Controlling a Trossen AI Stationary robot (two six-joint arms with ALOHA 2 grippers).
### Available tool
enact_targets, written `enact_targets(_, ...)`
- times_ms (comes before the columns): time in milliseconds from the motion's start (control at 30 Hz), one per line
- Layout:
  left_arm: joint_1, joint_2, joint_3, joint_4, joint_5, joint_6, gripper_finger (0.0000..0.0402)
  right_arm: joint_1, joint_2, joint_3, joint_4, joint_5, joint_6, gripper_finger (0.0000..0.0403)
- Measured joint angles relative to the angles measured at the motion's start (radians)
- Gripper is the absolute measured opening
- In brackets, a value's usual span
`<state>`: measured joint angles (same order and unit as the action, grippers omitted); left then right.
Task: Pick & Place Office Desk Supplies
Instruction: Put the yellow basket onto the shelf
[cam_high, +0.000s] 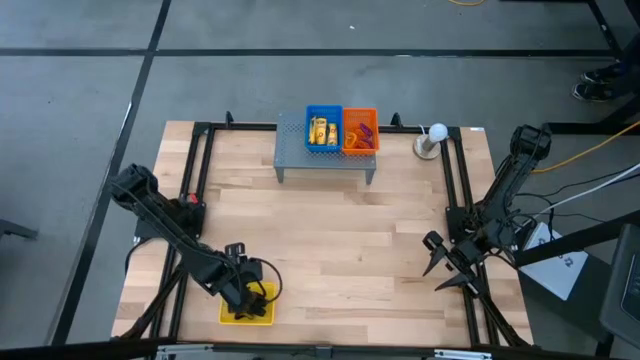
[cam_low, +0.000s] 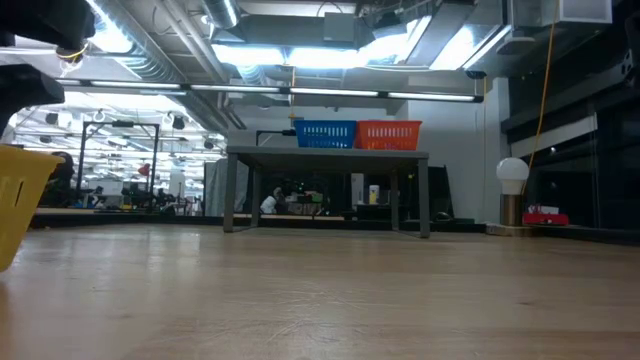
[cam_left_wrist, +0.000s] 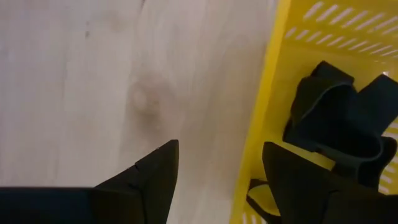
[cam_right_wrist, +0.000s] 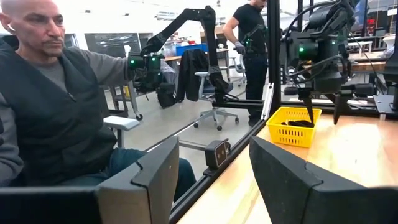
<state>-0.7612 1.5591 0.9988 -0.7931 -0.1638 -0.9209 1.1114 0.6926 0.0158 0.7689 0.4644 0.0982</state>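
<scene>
Some black clips (cam_left_wrist: 339, 124) lie piled inside the yellow basket (cam_high: 247, 306) at the near left of the bench (cam_high: 330, 250). Small yellow packets (cam_high: 321, 131) lie in the blue basket (cam_high: 323, 113) up on the grey shelf (cam_high: 290, 150). Thin red and purple loops (cam_high: 363, 134) lie in the orange basket (cam_high: 360, 114) just beside it.

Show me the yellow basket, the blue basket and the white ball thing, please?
yellow basket (cam_right_wrist: 293, 132), right wrist view, its slotted side wall.
blue basket (cam_low: 325, 135), low view, its front wall.
white ball (cam_high: 438, 131), high view, its round top.
</scene>
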Motion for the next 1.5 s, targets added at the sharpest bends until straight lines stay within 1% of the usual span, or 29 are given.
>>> enact_targets(167, 0.000, 0.011, 0.000, 0.024, 0.002, 0.024, 0.0230, 0.000, 0.001, 0.000, 0.000, 0.000, 0.007, 0.0197)
enact_targets(267, 0.000, 0.014, -0.004, 0.027, 0.008, 0.025, 0.0223, 0.000, 0.001, 0.000, 0.000, 0.012, 0.025, 0.0197)
enact_targets(433, 0.000, 0.022, -0.044, 0.082, 0.046, 0.020, 0.0193, 0.000, 0.002, 0.000, 0.000, 0.026, 0.027, 0.0197)
enact_targets(533, 0.000, 0.042, -0.049, 0.086, 0.050, 0.017, 0.0173, 0.000, 0.002, 0.000, 0.000, 0.026, 0.028, 0.0197)
enact_targets(633, 0.004, 0.043, -0.049, 0.094, 0.033, 0.033, 0.0163, 0.000, 0.002, 0.000, 0.000, 0.026, 0.028, 0.0197)
enact_targets(767, 0.010, 0.043, -0.049, 0.112, 0.040, 0.073, 0.0153, 0.000, 0.002, 0.000, 0.000, 0.026, 0.027, 0.0197)
enact_targets(833, 0.017, 0.044, -0.049, 0.104, 0.052, 0.088, 0.0136, 0.000, 0.002, 0.000, 0.000, 0.026, 0.026, 0.0197)
enact_targets(900, 0.022, 0.044, -0.049, 0.101, 0.057, 0.097, 0.0110, 0.000, 0.002, 0.000, 0.000, 0.026, 0.026, 0.0197)
enact_targets(1067, 0.051, 0.043, -0.049, 0.101, 0.106, 0.117, 0.0017, 0.000, 0.002, 0.000, 0.000, 0.026, 0.025, 0.0197)
enact_targets(1167, 0.079, 0.026, -0.042, 0.091, 0.127, 0.120, 0.0006, 0.000, 0.002, 0.000, 0.000, 0.026, 0.022, 0.0197)
enact_targets(1300, 0.124, -0.003, 0.016, 0.015, 0.092, 0.135, 0.0003, 0.000, 0.002, 0.000, 0.000, 0.026, 0.021, 0.0197)
enact_targets(1400, 0.158, -0.030, 0.076, -0.036, 0.036, 0.147, 0.0002, 0.000, 0.002, 0.000, 0.000, 0.026, 0.014, 0.0197)
enact_targets(1500, 0.209, -0.058, 0.132, -0.139, -0.030, 0.104, 0.0002, 0.000, 0.002, 0.000, 0.000, 0.026, 0.013, 0.0197)
